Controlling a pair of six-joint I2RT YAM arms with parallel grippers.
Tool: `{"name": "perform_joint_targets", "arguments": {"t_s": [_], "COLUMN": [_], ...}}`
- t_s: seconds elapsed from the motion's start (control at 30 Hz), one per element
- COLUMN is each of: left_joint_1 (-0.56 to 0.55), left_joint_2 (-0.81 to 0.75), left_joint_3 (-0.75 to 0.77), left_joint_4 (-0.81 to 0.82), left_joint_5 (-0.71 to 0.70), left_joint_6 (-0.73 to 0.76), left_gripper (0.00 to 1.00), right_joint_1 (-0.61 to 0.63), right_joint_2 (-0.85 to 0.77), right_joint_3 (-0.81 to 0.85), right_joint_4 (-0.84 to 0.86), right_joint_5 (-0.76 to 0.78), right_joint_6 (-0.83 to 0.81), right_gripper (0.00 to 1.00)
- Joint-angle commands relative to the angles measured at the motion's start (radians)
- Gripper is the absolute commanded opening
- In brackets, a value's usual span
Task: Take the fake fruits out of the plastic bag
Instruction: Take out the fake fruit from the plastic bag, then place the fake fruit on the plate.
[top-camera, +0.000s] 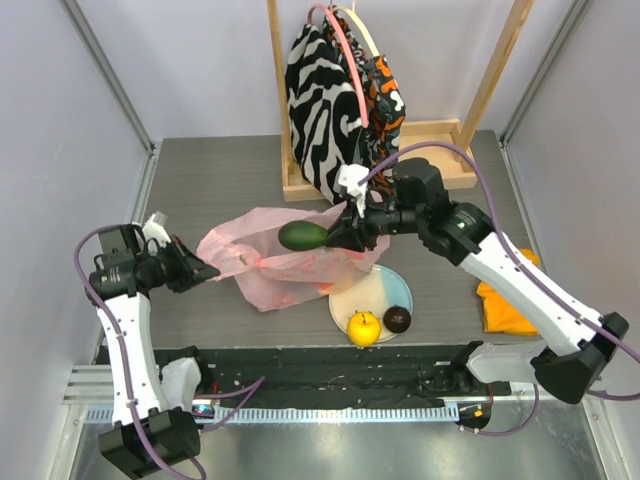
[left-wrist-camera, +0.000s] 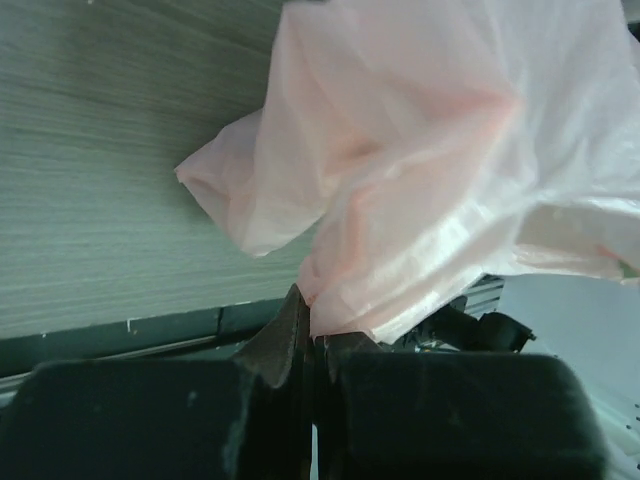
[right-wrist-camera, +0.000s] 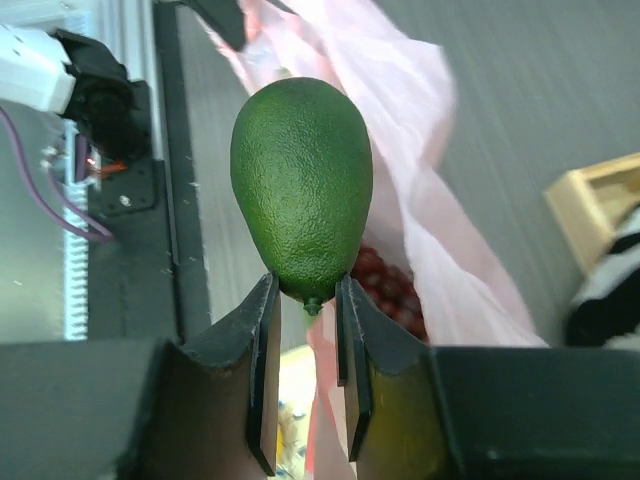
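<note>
Right pincer (right-wrist-camera: 305, 300), arm stretched leftward, clamps the avocado (right-wrist-camera: 300, 190) by its narrow end, pink plastic bag (left-wrist-camera: 430, 180) below it; left pincer (left-wrist-camera: 312, 335) pinches the bag's edge

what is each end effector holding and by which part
The right end effector grips the green avocado by its narrow stem end; the left end effector is shut on a bunched edge of the pink plastic bag.

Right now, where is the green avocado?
In the top view the avocado is near table centre, pinched by its stem end in the right gripper, hanging over the pink plastic bag, up and left of the plate.
</note>
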Motion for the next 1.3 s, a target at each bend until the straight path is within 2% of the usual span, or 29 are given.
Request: {"name": "perform_joint_targets", "arguments": {"t_s": [0.0, 0.13, 0.27, 0.4, 0.43, 0.53, 0.57, 0.63, 0.67, 0.73, 0.77, 0.83, 0.87, 0.93, 0.97, 1.0, 1.07, 1.13, 1.17, 1.27], "left_joint_1": [0.005, 0.005, 0.005, 0.03, 0.037, 0.063, 0.074, 0.083, 0.088, 0.109, 0.117, 0.129, 0.129, 0.131, 0.129, 0.129, 0.131, 0.131, 0.129, 0.131], "left_joint_2": [0.028, 0.07, 0.158, 0.271, 0.311, 0.371, 0.38, 0.405, 0.41, 0.413, 0.407, 0.396, 0.384, 0.37, 0.362, 0.341, 0.316, 0.29, 0.284, 0.269], "left_joint_3": [0.008, 0.083, 0.168, 0.283, 0.316, 0.376, 0.392, 0.447, 0.464, 0.488, 0.508, 0.519, 0.519, 0.495, 0.479, 0.44, 0.397, 0.355, 0.349, 0.35], "left_joint_4": [0.182, 0.335, 0.522, 0.674, 0.693, 0.757, 0.765, 0.782, 0.788, 0.787, 0.784, 0.78, 0.78, 0.78, 0.777, 0.776, 0.771, 0.758, 0.739, 0.722], "left_joint_5": [0.068, 0.127, 0.179, 0.177, 0.177, 0.19, 0.189, 0.192, 0.19, 0.178, 0.177, 0.18, 0.187, 0.203, 0.206, 0.209, 0.21, 0.207, 0.212, 0.226], "left_joint_6": [-0.106, -0.213, -0.414, -0.54, -0.563, -0.631, -0.64, -0.649, -0.652, -0.651, -0.652, -0.643, -0.635, -0.634, -0.631, -0.628, -0.615, -0.611, -0.608, -0.585], "left_gripper": [0.0, 0.0, 0.0, 0.0, 0.0, 0.0, 0.0, 0.0, 0.0, 0.0, 0.0, 0.0, 0.0, 0.0, 0.0, 0.0, 0.0, 0.0, 0.0, 0.0], "right_joint_1": [0.014, 0.02, 0.022, 0.028, 0.031, 0.025, 0.024, 0.025, 0.025, -0.001, -0.021, -0.079, -0.145, -0.212, -0.264, -0.286, -0.338, -0.381, -0.409, -0.505], "right_joint_2": [0.079, 0.194, 0.297, 0.339, 0.342, 0.333, 0.325, 0.319, 0.328, 0.35, 0.345, 0.328, 0.32, 0.296, 0.287, 0.279, 0.245, 0.202, 0.163, 0.136], "right_joint_3": [-0.027, 0.074, 0.293, 0.399, 0.405, 0.358, 0.308, 0.286, 0.319, 0.381, 0.422, 0.43, 0.436, 0.442, 0.436, 0.427, 0.349, 0.25, 0.141, -0.019], "right_joint_4": [0.123, 0.155, 0.088, 0.101, 0.124, 0.337, 0.509, 0.627, 0.634, 0.532, 0.416, 0.309, 0.16, -0.048, -0.264, -0.368, -0.607, -0.658, -0.652, -0.635], "right_joint_5": [-0.099, -0.134, -0.261, -0.338, -0.349, -0.363, -0.368, -0.358, -0.36, -0.374, -0.375, -0.404, -0.414, -0.414, -0.391, -0.371, -0.295, -0.256, -0.236, -0.213], "right_joint_6": [0.123, 0.132, 0.126, 0.219, 0.301, 0.531, 0.696, 0.81, 0.821, 0.74, 0.635, 0.544, 0.488, 0.192, 0.081, -0.177, -0.399, -0.571, -0.604, -0.687], "right_gripper": [0.02, 0.02, 0.04, 0.05, 0.06, 0.06, 0.07, 0.07, 0.07, 0.07, 0.08, 0.07, 0.07, 0.06, 0.05, 0.04, 0.04, 0.04, 0.04, 0.03]}}
